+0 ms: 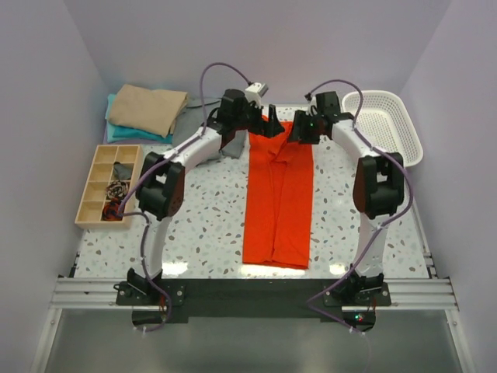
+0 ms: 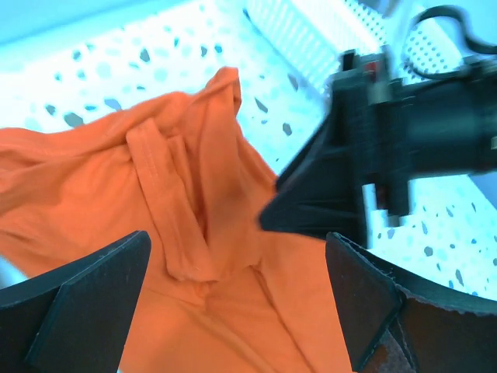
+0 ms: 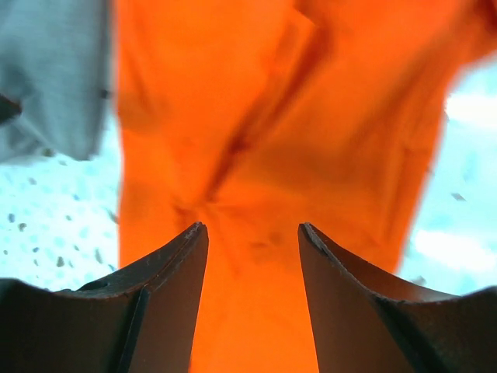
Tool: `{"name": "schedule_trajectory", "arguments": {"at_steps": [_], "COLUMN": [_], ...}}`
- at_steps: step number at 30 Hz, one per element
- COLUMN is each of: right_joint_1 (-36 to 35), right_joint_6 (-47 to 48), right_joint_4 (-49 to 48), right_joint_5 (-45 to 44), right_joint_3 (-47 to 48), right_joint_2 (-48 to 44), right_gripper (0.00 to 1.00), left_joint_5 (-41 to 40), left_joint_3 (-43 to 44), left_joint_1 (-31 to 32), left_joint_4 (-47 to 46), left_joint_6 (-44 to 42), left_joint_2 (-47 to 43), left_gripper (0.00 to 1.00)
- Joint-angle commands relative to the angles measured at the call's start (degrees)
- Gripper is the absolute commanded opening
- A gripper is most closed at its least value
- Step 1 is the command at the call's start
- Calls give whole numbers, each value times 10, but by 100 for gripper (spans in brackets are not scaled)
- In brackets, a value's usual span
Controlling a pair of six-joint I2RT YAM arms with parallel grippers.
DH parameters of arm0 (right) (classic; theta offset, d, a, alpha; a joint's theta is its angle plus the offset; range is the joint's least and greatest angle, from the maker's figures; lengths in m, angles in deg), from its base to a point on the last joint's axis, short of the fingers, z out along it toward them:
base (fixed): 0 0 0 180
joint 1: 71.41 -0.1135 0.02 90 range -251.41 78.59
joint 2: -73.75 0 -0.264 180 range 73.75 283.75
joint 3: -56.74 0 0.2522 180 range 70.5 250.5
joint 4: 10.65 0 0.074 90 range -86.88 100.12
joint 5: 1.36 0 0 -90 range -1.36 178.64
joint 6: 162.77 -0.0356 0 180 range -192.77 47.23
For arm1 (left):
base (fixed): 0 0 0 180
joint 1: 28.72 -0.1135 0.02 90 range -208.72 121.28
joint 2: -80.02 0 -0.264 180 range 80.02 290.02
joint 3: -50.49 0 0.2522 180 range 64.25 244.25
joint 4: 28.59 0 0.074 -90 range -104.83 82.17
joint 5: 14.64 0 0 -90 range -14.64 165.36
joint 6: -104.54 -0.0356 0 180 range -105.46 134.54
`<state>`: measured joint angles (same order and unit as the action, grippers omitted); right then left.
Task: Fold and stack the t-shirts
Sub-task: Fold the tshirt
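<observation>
**Left end effector (image 2: 237, 268) spread wide, right end effector (image 3: 252, 229) part open, both over the orange shirt (image 1: 278, 202)**

Both end effectors hang at the far end of the orange shirt, facing each other from either side of its collar end. The left one has its fingers as far apart as they go, with rumpled cloth and a folded seam showing in the gap below them; nothing is pinched. The right one has its fingers parted more narrowly, with orange cloth filling the gap beyond the tips and nothing held between them. Whether either set of tips touches the cloth cannot be told.

The orange shirt lies as a long narrow strip down the middle of the table (image 1: 202, 233), its near hem close to the near edge. Bare speckled table shows along both long sides of the strip. A grey shirt (image 3: 46, 78) lies just beside the strip's far left part, under the left arm. A tan shirt (image 1: 147, 109) sits folded on a teal shirt (image 1: 124, 134) in the far left corner. A wooden tray (image 1: 105, 183) sits at the left edge, and a white basket (image 1: 388, 124) at the far right corner, both well apart from the strip.
</observation>
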<state>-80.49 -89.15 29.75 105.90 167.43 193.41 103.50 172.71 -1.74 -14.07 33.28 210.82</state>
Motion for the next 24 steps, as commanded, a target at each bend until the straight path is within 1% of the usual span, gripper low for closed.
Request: {"name": "schedule_trajectory", "arguments": {"at_steps": [1,2,3,4,6,8,9,13,18,21,24], "right_joint_1": [-54,-71,-79,-90,-117,-136,-140,-159,-174,-184,-192], "right_joint_6": [32,36,41,54,64,76,80,109,133,152,161], "right_joint_4": [51,61,66,75,87,102,103,109,107,112,115], "right_joint_5": [-44,-64,-82,-131,-171,-232,-250,-312,-372,-395,-415], "right_joint_3": [100,118,141,150,180,195,204,229,247,261,271], "right_joint_2": [9,31,41,48,71,87,98,129,146,158,167], "right_gripper": [55,54,54,54,55,55,55,55,55,55,53], "left_joint_5": [-140,-181,-269,-308,-393,-407,-420,-460,-451,-432,-415], "left_joint_3": [-81,-121,-137,-155,-205,-244,-257,-296,-311,-309,-307], "left_joint_1": [11,11,10,8,-7,-27,-45,-69,-85,-89,-90], "left_joint_4": [-39,-32,-19,-9,-8,-8,-8,-8,-11,-16,-18], "left_joint_6": [-9,-13,-13,-12,-2,30,42,58,59,58,59], "left_joint_2": [-134,-149,-173,-186,-219,-237,-253,-279,-286,-281,-274], "left_gripper": [100,100,100,100,100,100,100,100,100,100,100]}}
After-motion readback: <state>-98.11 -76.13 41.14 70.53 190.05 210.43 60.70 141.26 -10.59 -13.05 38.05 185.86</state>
